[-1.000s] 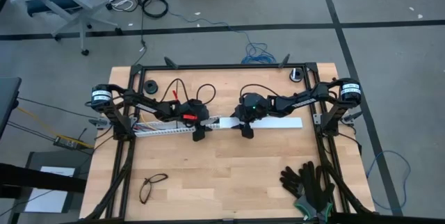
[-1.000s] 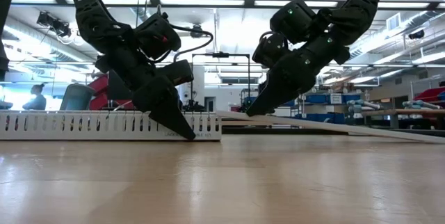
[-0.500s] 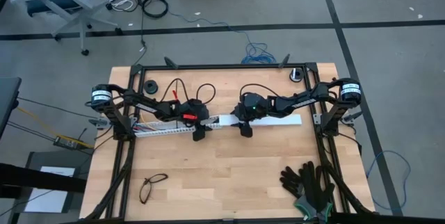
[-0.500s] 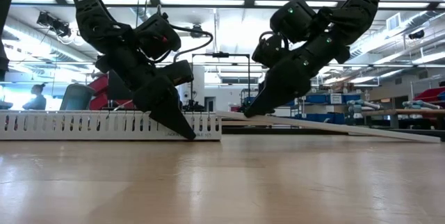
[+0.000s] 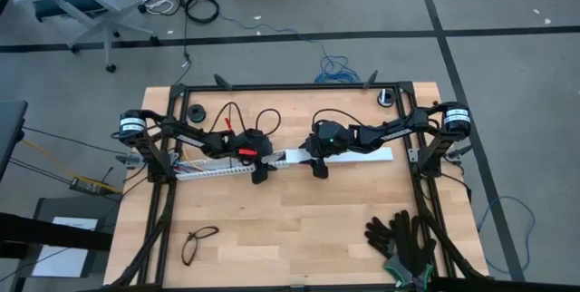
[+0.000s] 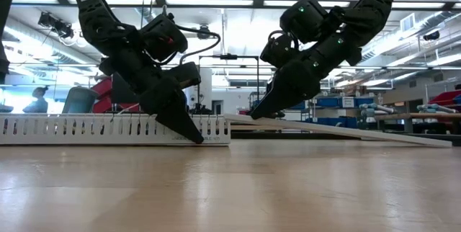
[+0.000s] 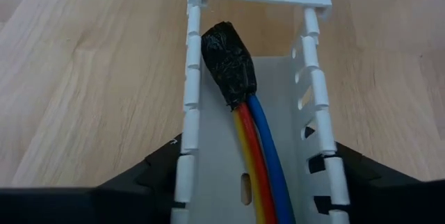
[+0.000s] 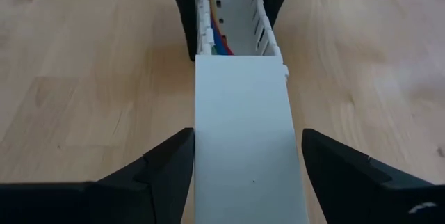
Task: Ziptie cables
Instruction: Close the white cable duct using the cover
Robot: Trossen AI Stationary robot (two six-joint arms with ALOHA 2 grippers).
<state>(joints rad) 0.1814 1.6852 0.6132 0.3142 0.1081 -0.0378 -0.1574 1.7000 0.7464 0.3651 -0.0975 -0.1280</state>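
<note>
The left end effector (image 7: 254, 182) is gripping the slotted white duct (image 7: 292, 78) on the surface (image 5: 299, 219), the cables (image 7: 254, 137) lying inside, while the right end effector (image 8: 243, 175) is gripping the flat white cover (image 8: 243, 133); closing step, the next move likely needing careful alignment.

Left gripper (image 6: 193, 137) tip-down against slotted white rail (image 6: 86, 129) on wooden table (image 6: 230, 189), right gripper (image 6: 258, 112) holding flat white cover (image 6: 346, 130) tilted, workshop behind
</note>
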